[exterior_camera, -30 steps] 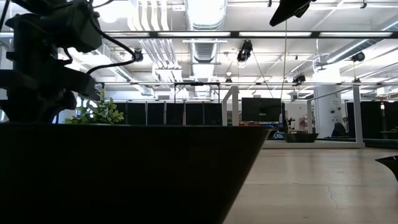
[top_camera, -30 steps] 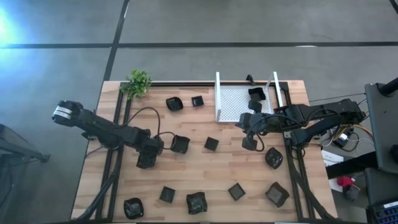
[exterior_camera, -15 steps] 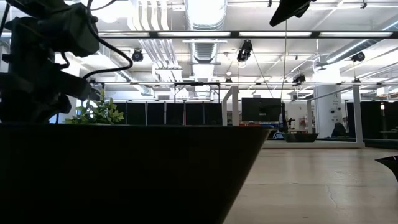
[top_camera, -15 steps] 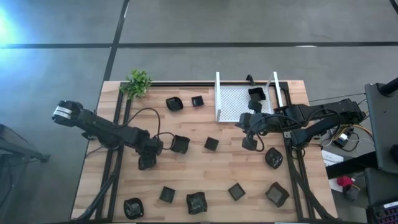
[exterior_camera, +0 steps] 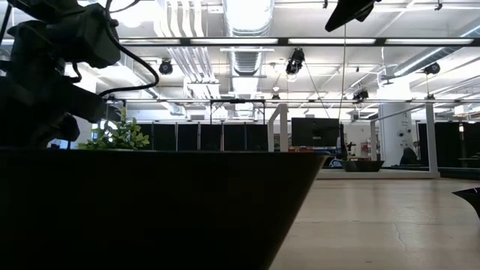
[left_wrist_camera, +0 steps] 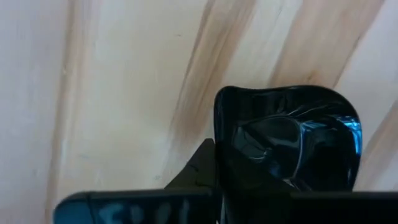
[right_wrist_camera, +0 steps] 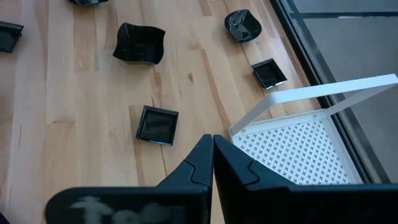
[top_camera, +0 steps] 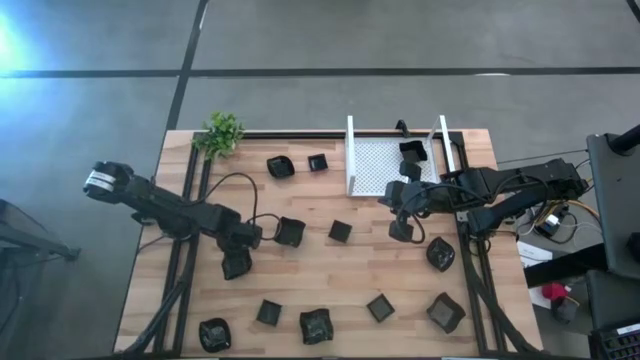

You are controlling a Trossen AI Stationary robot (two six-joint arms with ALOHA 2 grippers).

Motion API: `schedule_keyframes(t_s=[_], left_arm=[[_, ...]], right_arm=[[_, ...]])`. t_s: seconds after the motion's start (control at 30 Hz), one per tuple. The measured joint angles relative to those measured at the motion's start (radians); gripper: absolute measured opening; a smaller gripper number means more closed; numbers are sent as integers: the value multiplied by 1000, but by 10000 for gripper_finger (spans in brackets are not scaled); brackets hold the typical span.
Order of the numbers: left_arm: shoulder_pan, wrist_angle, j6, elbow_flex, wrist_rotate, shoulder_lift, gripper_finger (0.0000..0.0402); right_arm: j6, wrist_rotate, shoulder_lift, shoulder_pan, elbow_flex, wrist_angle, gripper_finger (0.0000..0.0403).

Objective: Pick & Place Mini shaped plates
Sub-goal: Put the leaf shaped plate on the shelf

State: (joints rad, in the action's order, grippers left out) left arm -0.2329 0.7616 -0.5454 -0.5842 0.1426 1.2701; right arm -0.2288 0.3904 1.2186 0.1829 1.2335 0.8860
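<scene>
Several small black glossy plates lie flat on the wooden table, among them one [top_camera: 340, 232] at mid-table and one [top_camera: 288, 232] beside the left arm. One more plate lies in the white mesh tray [top_camera: 375, 160] at the far right. My left gripper [top_camera: 237, 264] is low over the table's left half and shut on a rounded plate [left_wrist_camera: 286, 143]. My right gripper [right_wrist_camera: 212, 142] hovers shut and empty by the tray's near left corner [right_wrist_camera: 239, 127]. My left gripper holds the rounded plate by the rim [left_wrist_camera: 219, 124] on its side toward the gripper. One finger [left_wrist_camera: 202, 167] shows outside that rim; the plate itself hides the other. The fingers come from above, pointing down. Whether the plate is clear of the wood cannot be told.
A small green plant [top_camera: 222, 133] stands at the far left corner. Plates are scattered along the near edge [top_camera: 316, 325] and right side [top_camera: 440, 253]. One plate [exterior_camera: 150, 210] sits right in front of the low camera. The tray's upright walls [top_camera: 350, 155] rise beside my right arm.
My left gripper has shifted a little toward the table's near edge. The right arm has kept still.
</scene>
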Motion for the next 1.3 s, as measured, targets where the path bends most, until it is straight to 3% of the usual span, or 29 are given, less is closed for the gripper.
schedule_keyframes(t_s=[0.33, 0.57, 0.8, 1.0, 1.3], left_arm=[[0, 7, -11, -13, 11, -1, 1], [0, 16, -9, -95, 0, -35, 0], [-1, 73, -9, -201, -80, -67, 0], [-9, 92, 4, -293, -236, -89, 0], [-33, 57, 12, -399, -652, -91, 0]], right_arm=[[0, 0, 0, 0, 0, -1, 8], [1, 1, 0, 0, 0, -1, 8], [4, 2, 0, 0, 0, -2, 8], [27, 6, 0, 0, 0, -7, 8], [63, 102, 0, 26, -16, -83, 8]])
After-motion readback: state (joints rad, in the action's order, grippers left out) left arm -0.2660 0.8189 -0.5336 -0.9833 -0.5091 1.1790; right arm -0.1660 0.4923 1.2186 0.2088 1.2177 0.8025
